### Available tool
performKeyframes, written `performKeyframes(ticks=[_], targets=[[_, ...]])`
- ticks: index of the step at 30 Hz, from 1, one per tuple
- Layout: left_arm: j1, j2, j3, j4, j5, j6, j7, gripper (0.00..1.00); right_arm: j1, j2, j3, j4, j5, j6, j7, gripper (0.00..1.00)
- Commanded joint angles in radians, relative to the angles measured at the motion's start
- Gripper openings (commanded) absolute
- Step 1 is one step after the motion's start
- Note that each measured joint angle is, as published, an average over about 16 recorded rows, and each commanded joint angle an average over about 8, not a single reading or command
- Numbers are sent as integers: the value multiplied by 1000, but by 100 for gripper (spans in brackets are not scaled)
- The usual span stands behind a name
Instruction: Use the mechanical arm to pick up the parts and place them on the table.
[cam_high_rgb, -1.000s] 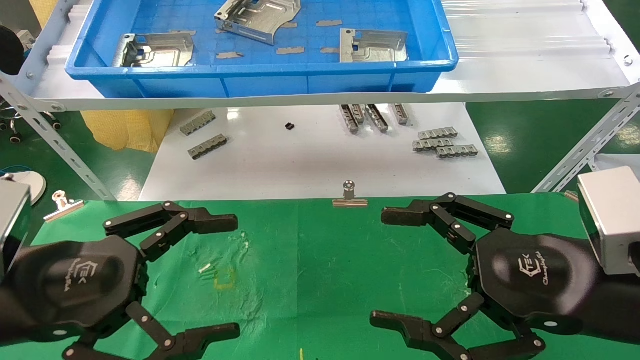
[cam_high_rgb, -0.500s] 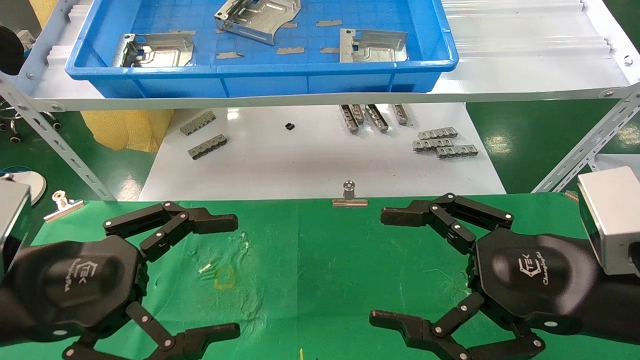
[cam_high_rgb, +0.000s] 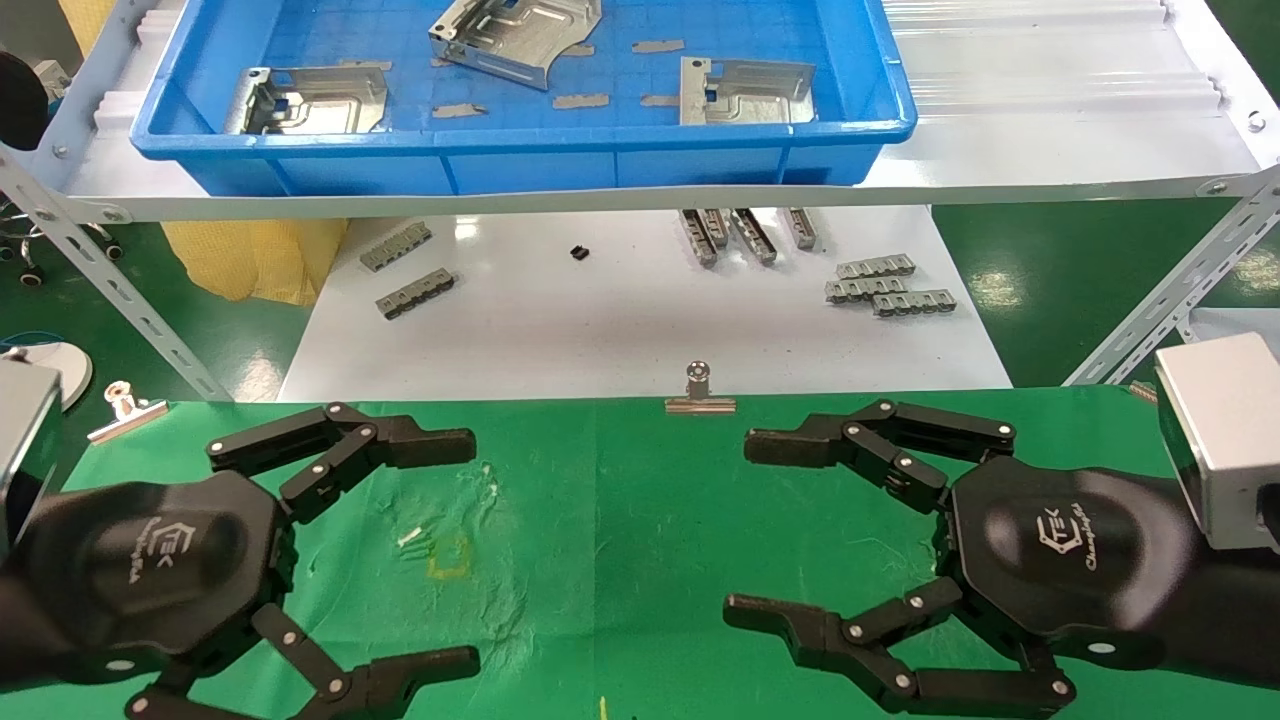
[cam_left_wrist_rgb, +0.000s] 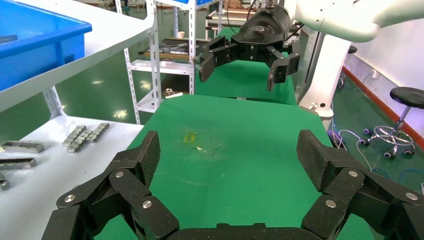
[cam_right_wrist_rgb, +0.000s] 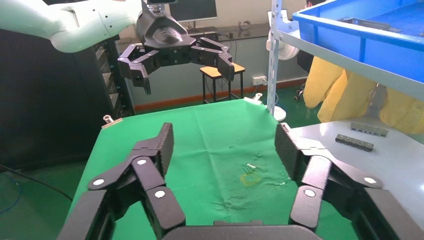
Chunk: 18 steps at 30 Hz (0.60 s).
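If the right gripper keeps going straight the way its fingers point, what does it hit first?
Most likely the left gripper, which faces it, open, across the green table. The right gripper is open and empty, and nothing shows between the two, though depth is hard to judge.

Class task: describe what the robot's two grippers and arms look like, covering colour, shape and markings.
Both the left gripper and right gripper are black, with hexagonal palms bearing white "TEK" logos and jointed linkage fingers with silver pins. Silver blocks sit at the wrists; the arms are white.
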Motion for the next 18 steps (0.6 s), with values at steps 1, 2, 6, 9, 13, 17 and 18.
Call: performKeyframes(ticks=[1,2,6,9,13,17,18], targets=[[0,0,0,0,0,0,0,100,0,0,0,0,0,0,0,0],[0,0,0,0,0,0,0,100,0,0,0,0,0,0,0,0],[0,0,0,0,0,0,0,100,0,0,0,0,0,0,0,0],[0,0,0,0,0,0,0,100,0,0,0,0,0,0,0,0],[0,0,0,0,0,0,0,100,0,0,0,0,0,0,0,0],[0,0,0,0,0,0,0,100,0,0,0,0,0,0,0,0],[0,0,0,0,0,0,0,100,0,0,0,0,0,0,0,0]])
